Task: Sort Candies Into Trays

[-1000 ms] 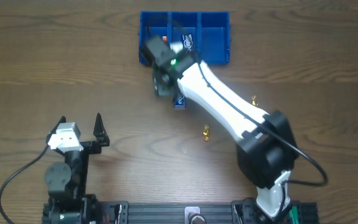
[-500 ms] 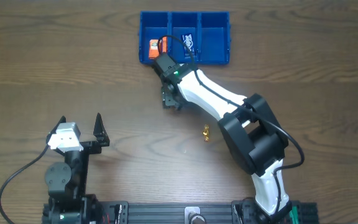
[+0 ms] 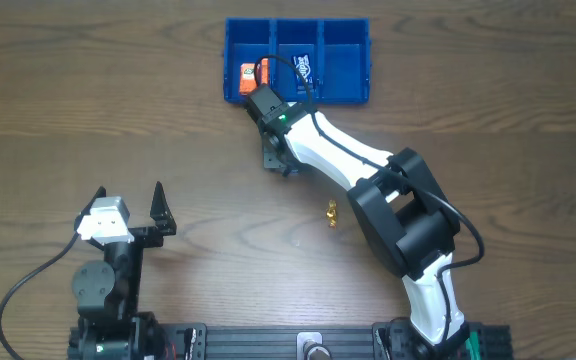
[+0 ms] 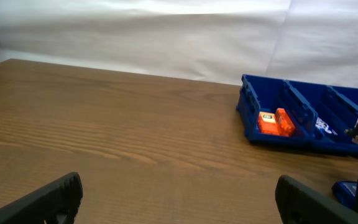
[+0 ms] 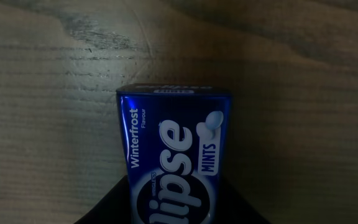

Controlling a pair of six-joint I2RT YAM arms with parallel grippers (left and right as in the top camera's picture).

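Top-down view of a wooden table with two robot arms. The right end effector sits low over the table, its fingers closed on a blue mint box. Just beyond it stands a blue tray with three compartments: an orange candy in the one nearest this end effector, another blue mint pack in the middle one. A small gold-wrapped candy lies behind it, toward the arm's base. The left end effector is spread wide, holding nothing, well apart from the tray.
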